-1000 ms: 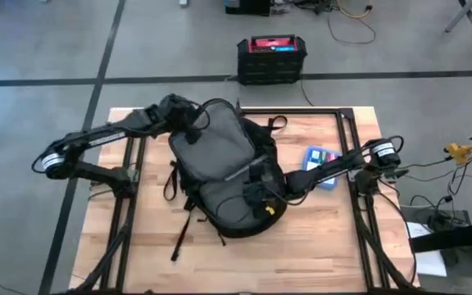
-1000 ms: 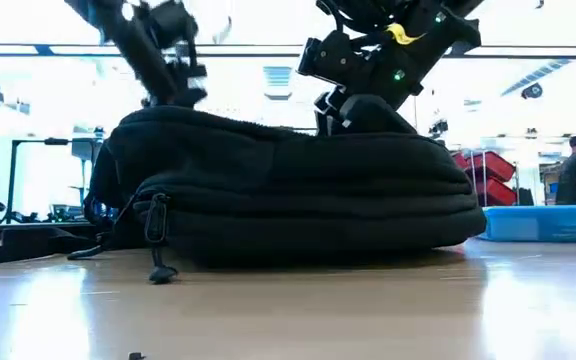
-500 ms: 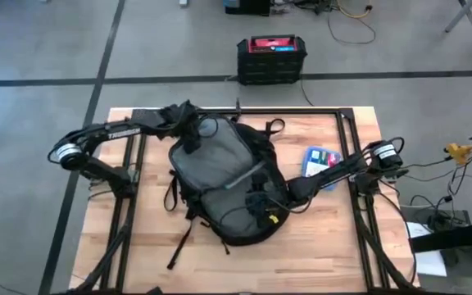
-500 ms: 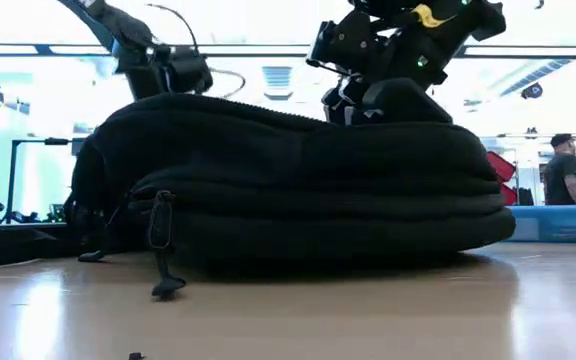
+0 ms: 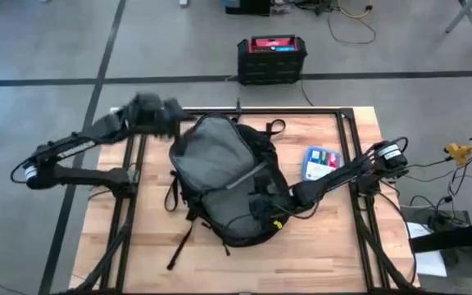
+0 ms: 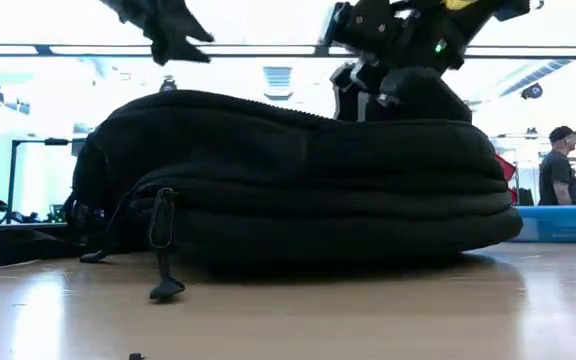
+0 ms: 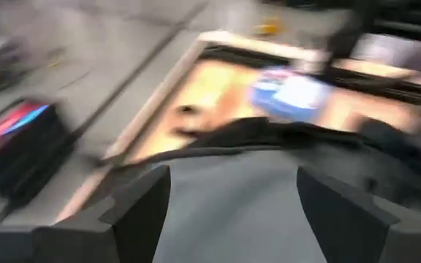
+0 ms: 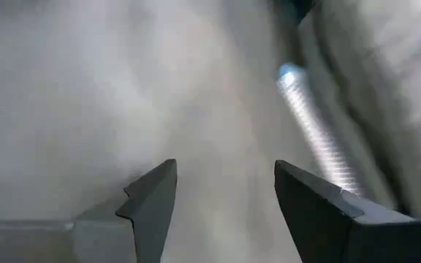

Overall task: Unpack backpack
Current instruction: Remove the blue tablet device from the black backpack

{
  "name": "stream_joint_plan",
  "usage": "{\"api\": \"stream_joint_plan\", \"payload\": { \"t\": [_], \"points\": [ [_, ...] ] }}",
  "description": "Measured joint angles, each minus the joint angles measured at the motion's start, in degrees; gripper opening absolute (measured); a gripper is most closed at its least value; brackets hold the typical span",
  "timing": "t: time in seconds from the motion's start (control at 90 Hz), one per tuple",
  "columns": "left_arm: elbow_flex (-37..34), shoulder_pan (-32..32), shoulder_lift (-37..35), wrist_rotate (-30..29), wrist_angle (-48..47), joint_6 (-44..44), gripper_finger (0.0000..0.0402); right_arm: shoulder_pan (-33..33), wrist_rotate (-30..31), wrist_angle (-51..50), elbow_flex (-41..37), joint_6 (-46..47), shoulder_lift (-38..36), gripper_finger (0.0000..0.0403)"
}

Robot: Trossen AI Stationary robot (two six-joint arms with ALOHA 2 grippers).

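The black backpack (image 5: 224, 180) lies flat on the wooden table, its main compartment open and the grey lining (image 5: 215, 160) facing up. My left gripper (image 5: 164, 115) hovers open above the backpack's far left end, clear of it, and shows high up in the low view (image 6: 173, 25). The left wrist view shows only lining between its fingers (image 7: 232, 183). My right gripper (image 5: 260, 209) reaches down into the backpack's near right part (image 6: 388, 80) and is open (image 8: 225, 175). Grey lining surrounds it, and a silvery ribbed thing (image 8: 313, 124) lies just ahead. My right gripper stands inside the backpack's open compartment, coming in from the table's right side and slanting down. Nothing shows between its fingers. Whether the fingers touch the grey lining (image 8: 218, 88) I cannot tell.
A blue flat packet (image 5: 319, 161) lies on the table to the right of the backpack. Loose black straps (image 5: 179, 242) trail toward the near edge. A black box with a red top (image 5: 271, 57) stands on the floor beyond the table. A person (image 6: 558, 165) stands far off in the room.
My left gripper has opened, let go of the backpack's far edge, and gone up and toward the far left corner. The backpack's far edge has dropped back and the bag has shifted a little toward the near edge. My right gripper has gone slightly toward the near edge inside the backpack.
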Motion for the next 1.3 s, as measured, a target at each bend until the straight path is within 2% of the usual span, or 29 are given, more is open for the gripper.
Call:
{"api": "stream_joint_plan", "payload": {
  "t": [0.111,0.267,0.356,0.444,0.6,0.789,0.922,1.067,1.2,1.3],
  "points": [
    [-8.73,-13.54,-1.60,-7.70,9.51,0.00,0.0276,1.49,4.27,0.48,0.00,-1.03,-2.81,0.0205],
    [-18.35,-30.63,0.54,-26.24,23.37,-0.38,0.0275,1.95,4.44,0.42,0.00,0.66,-5.24,0.0207],
    [-20.07,-36.69,3.19,-34.92,26.11,-4.10,0.0275,1.92,4.43,0.54,0.02,1.88,-5.56,0.0212],
    [-20.66,-39.80,6.65,-38.58,27.30,-8.32,0.0275,1.90,4.29,0.36,0.00,1.92,-5.45,0.0218],
    [-20.02,-41.14,15.27,-45.04,26.58,-10.47,0.0275,1.88,4.48,1.73,0.02,1.86,-5.07,0.0225],
    [-15.06,-40.98,23.47,-51.30,26.51,-8.13,0.0285,1.88,4.50,2.37,0.09,3.00,-5.12,0.0225],
    [-11.59,-39.94,27.06,-51.49,21.82,-9.33,0.0296,1.86,4.50,2.37,0.09,2.95,-5.05,0.0219],
    [-9.58,-36.54,30.72,-51.07,15.76,-15.96,0.0304,1.86,4.48,2.37,0.09,2.99,-4.84,0.0213],
    [-9.53,-32.75,33.44,-47.67,14.75,-20.47,0.0301,1.88,4.42,2.39,0.09,3.01,-4.84,0.0213],
    [-9.46,-31.38,35.11,-47.42,14.83,-22.59,0.0291,1.88,4.34,2.36,0.09,2.97,-4.84,0.0216]
  ]
}}
